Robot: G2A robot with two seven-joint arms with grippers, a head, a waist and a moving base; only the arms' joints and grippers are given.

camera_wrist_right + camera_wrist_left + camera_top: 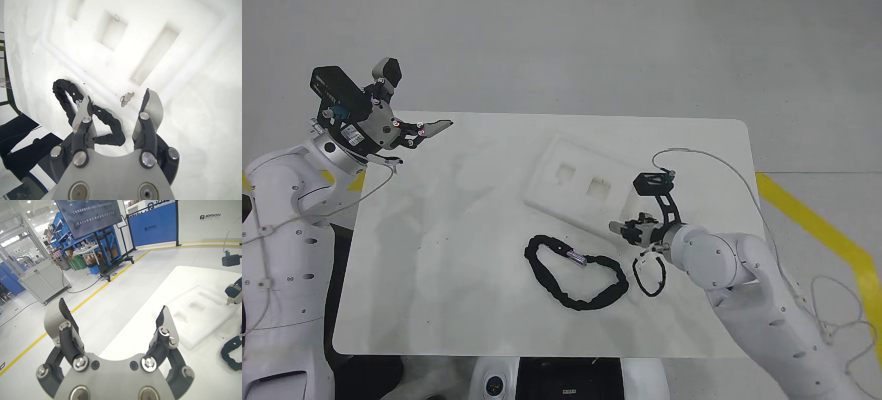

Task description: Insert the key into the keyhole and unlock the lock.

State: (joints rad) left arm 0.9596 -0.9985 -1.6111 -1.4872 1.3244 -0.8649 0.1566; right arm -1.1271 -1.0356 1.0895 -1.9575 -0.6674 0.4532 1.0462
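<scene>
A black fabric-covered chain lock (577, 272) lies looped on the white table (442, 280), its silver lock body (574, 258) on the far side of the loop. In the right wrist view a small silver key (125, 99) stands upright in a white foam tray (62, 62), near its edge. My right gripper (117, 94) is partly open and closing, well above the key, one finger (83, 109) in front of the chain (64, 98). From above, the right gripper (639, 250) sits right of the chain. My left gripper (419, 98) is open and empty above the table's far left corner.
The foam tray (542, 190) with two square pockets lies behind the chain; a thin wire ring (117, 18) rests in one pocket. From the left wrist view the tray (189, 340), part of the chain (230, 353) and the right gripper (233, 294) show beyond the open fingers (164, 321).
</scene>
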